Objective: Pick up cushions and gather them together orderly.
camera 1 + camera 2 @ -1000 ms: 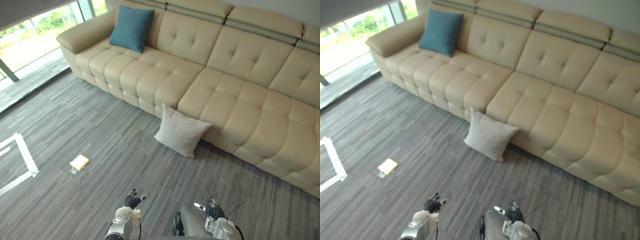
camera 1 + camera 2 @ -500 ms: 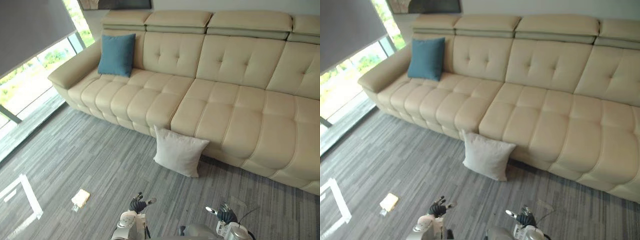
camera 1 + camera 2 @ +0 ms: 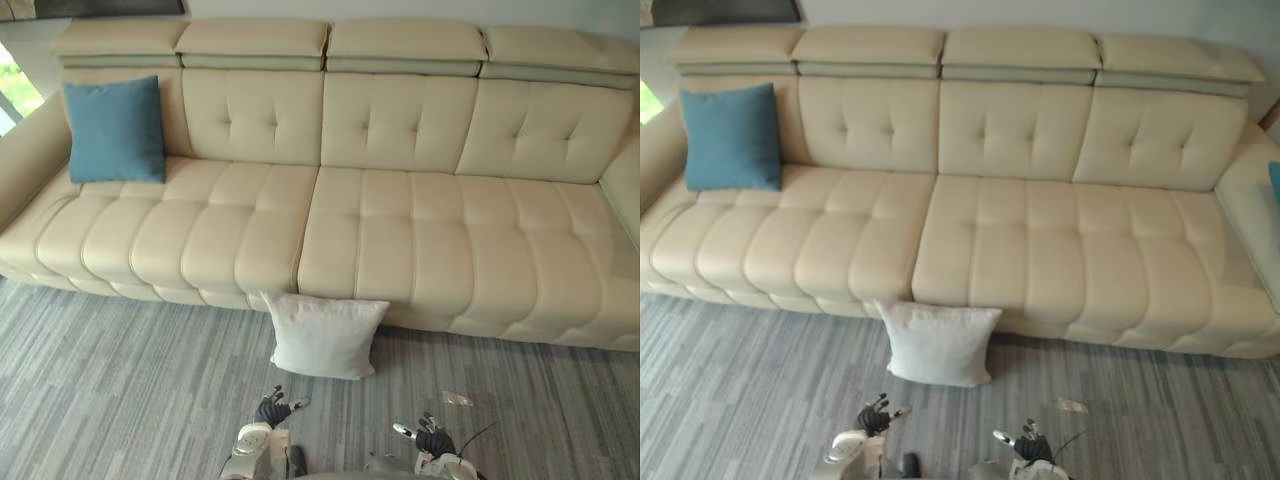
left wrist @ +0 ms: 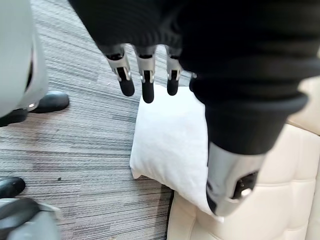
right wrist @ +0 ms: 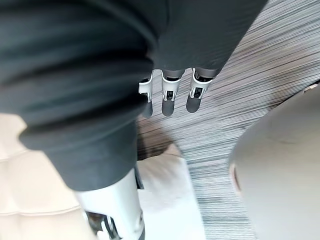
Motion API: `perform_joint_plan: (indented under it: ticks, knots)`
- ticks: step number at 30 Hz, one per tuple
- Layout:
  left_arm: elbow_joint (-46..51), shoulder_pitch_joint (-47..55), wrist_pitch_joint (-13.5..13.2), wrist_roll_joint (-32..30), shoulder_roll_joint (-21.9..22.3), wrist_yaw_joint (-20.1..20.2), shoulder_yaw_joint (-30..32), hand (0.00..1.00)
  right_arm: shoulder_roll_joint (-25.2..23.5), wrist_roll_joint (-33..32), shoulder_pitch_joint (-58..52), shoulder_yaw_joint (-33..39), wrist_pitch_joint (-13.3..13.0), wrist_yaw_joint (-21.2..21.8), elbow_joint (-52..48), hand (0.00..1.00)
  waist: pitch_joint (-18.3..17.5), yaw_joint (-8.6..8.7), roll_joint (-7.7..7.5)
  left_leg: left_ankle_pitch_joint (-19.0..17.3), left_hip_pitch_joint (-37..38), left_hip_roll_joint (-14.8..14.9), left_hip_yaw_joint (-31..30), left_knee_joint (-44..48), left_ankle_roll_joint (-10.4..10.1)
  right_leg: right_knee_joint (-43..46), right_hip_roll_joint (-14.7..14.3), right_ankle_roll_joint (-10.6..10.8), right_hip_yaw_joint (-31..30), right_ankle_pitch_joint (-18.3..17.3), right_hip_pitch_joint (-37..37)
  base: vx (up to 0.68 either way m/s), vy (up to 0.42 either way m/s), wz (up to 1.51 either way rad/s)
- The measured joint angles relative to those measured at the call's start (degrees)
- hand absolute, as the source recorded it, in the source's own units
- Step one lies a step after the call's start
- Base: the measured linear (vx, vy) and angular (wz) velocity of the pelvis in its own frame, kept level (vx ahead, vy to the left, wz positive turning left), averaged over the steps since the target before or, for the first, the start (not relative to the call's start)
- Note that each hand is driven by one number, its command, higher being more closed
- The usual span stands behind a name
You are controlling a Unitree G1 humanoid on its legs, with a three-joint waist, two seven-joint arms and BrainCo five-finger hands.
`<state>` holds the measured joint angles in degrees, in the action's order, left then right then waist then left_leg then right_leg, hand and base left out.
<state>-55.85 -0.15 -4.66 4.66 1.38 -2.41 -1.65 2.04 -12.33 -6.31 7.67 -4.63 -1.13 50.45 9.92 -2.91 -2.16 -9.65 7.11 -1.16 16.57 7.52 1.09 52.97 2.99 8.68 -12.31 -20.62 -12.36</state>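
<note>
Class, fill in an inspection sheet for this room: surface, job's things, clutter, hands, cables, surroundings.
Surface: grey striped carpet.
Job's things: white cushion on the carpet, leaning against the front of the beige sofa; blue cushion upright on the seat at the sofa's left end.
Clutter: one small pale scrap on the carpet, right of the white cushion.
Hands: left hand and right hand low over the carpet, fingers straight, holding nothing.
Cables: a thin dark one sticking out by the right hand's wrist.
Surroundings: window past the sofa's left end.
</note>
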Motion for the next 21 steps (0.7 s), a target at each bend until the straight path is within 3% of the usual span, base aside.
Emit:
perform_joint_plan:
  ticks: [1,2,3,4,5,7,8,10,13,15,17,20,21]
  knots:
    - [0.02,-0.31,-0.02,0.04,-0.05,-0.08,0.15,0.0,0.25,0.0,0.2,0.05,-0.04,0.0,0.36,0.0,0.13,0.09,0.54,-0.04,1.19,0.66,-0.44,-1.41,-0.07,-4.75,0.44,-1.75,2.87,-0.89,-1.81,0.1,-0.04,0.1]
    - [0.01,-0.62,-0.02,0.04,-0.12,-0.1,0.26,0.0,0.22,0.0,0.28,0.08,-0.05,0.0,0.53,0.0,0.1,0.15,0.41,-0.13,1.07,0.87,-1.18,-1.51,-0.29,-8.03,0.49,-1.92,3.68,-0.83,-2.35,0.13,-0.104,0.31]
    - [-0.24,-1.11,-0.05,0.04,-0.12,-0.06,0.26,0.0,0.23,-0.01,0.26,0.28,-0.1,0.0,1.11,0.0,0.12,0.33,0.01,-0.39,0.88,1.0,-2.38,-1.54,-1.74,-15.74,0.5,-2.91,4.2,0.73,-2.37,0.18,-0.193,0.44]
    - [-1.41,-1.07,-0.02,-0.01,-0.24,-0.11,0.41,0.0,0.33,0.0,0.39,0.62,-0.12,0.06,3.05,0.0,-0.1,0.37,-1.02,-0.67,1.15,0.48,-3.63,-1.52,-2.77,-21.28,0.94,-8.21,4.58,4.5,-1.33,0.19,-0.201,0.54]
    - [-2.36,-1.27,0.07,-0.09,0.67,0.01,0.5,0.0,0.58,-0.35,0.62,2.24,-0.18,0.08,4.31,0.0,-0.39,0.83,0.64,-0.69,1.36,1.03,-5.44,-1.53,-3.55,-21.96,0.61,-8.23,6.07,4.59,0.02,0.17,-0.154,0.39]
    - [-2.39,-0.62,0.06,-0.09,1.2,0.35,0.37,0.0,1.34,-0.55,0.54,3.84,-0.14,-0.09,4.69,0.0,-0.85,0.98,1.76,0.25,1.19,2.12,-6.27,-1.37,-5.05,-22.27,0.21,-8.62,7.51,4.33,0.57,0.16,-0.127,0.29]
    - [-2.38,-0.75,0.05,-0.09,1.26,0.29,0.78,0.0,1.36,-1.0,0.54,4.27,-0.14,-0.11,4.68,0.0,-1.07,0.98,3.02,0.75,1.37,2.68,-6.32,-1.02,-5.87,-22.68,0.07,-8.81,8.58,4.23,1.61,0.16,-0.157,0.31]
    - [-2.37,-0.65,0.02,-0.09,1.55,0.31,0.94,0.0,1.1,-1.29,0.13,5.17,-0.15,-0.1,4.65,0.0,-0.91,1.06,2.85,1.38,0.8,3.33,-6.41,1.3,-6.92,-23.88,0.38,-8.83,10.23,4.23,3.44,0.1,-0.133,0.46]
    - [-1.48,-0.9,-0.07,-0.12,1.53,0.41,1.14,0.0,0.33,-1.42,-0.72,5.51,-0.15,-0.05,4.33,0.0,0.16,0.99,1.15,3.21,-6.47,4.85,-6.08,19.68,-10.38,-27.43,2.62,-9.43,12.84,3.98,9.31,0.04,-0.117,0.53]
    - [-0.63,-0.9,-0.14,-0.11,1.47,0.43,1.17,0.0,0.35,-1.44,-0.72,4.94,-0.18,-0.05,4.16,0.0,0.22,0.77,1.27,1.88,-11.14,7.65,-3.96,27.79,-8.3,-29.2,2.73,-10.54,13.48,3.7,11.1,-0.03,-0.008,-0.01]
    - [-0.63,-0.91,-0.14,-0.11,1.25,0.51,1.06,0.0,0.37,-1.6,-1.09,4.56,-0.17,-0.09,4.0,0.0,0.25,0.79,1.2,0.61,-11.96,8.74,-3.26,25.09,-6.98,-29.24,2.74,-10.05,12.66,3.14,11.56,0.02,0.076,-0.19]
    - [-0.69,-0.98,-0.15,-0.12,1.26,0.43,1.15,0.0,0.5,-1.83,-1.3,3.28,-0.17,-0.49,2.49,0.0,0.2,0.76,1.39,1.9,-10.75,7.15,-7.13,10.04,-6.04,-26.66,2.75,-7.75,7.92,1.45,9.84,0.12,0.248,-0.59]
    - [-1.14,-0.77,-0.06,-0.13,1.63,0.49,0.9,0.0,0.83,-1.86,-1.7,3.07,-0.26,-0.53,1.96,0.0,-0.28,0.8,2.84,3.25,-9.85,7.55,-9.25,6.12,-7.08,-24.63,1.48,-6.65,6.29,0.32,8.46,0.11,0.298,-0.79]
